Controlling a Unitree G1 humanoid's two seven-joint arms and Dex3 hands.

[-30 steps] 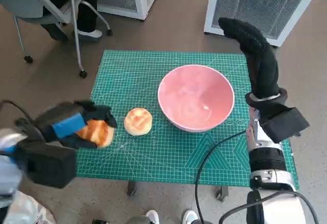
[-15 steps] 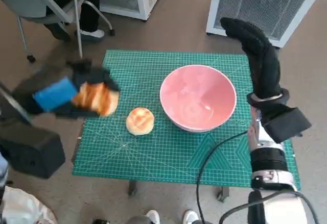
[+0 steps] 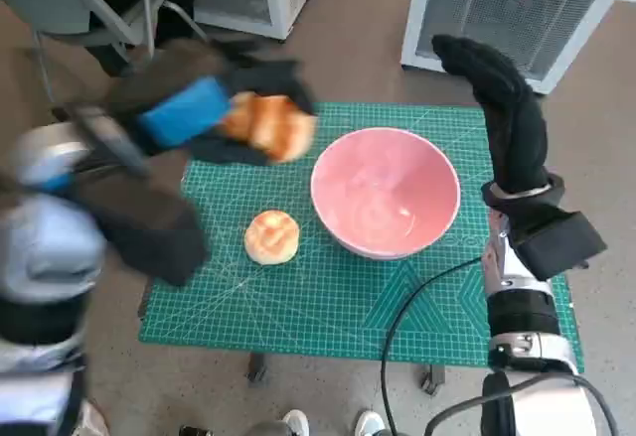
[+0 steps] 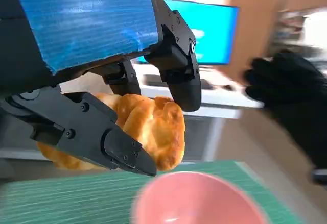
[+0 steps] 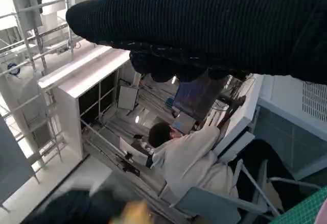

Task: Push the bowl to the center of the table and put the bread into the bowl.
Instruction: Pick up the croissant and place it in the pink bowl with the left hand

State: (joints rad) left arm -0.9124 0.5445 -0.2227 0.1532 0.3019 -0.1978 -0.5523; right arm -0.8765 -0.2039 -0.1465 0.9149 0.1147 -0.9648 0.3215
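Green gridded cutting mat (image 3: 328,307) covers the small table; brown floor around it, white slatted cabinets (image 3: 507,9) beyond the far edge, a grey chair (image 3: 89,9) at far left with a seated person (legs only in head view; right wrist view shows a person (image 5: 189,157) in white on a chair).

Count: one pink bowl (image 3: 386,190), two bread rolls.

Roll one (image 3: 271,236) lies on the mat just left of the bowl, not touching it.

Roll two (image 3: 268,125) is in the air over the mat's far-left part, near the bowl's rim; its long axis runs roughly along the black fingers (image 4: 97,132).

Left hand (image 3: 204,108): fingers closed round roll two.

Right hand (image 3: 502,108): raised beyond the bowl's right side, fingers extended, holding nothing.
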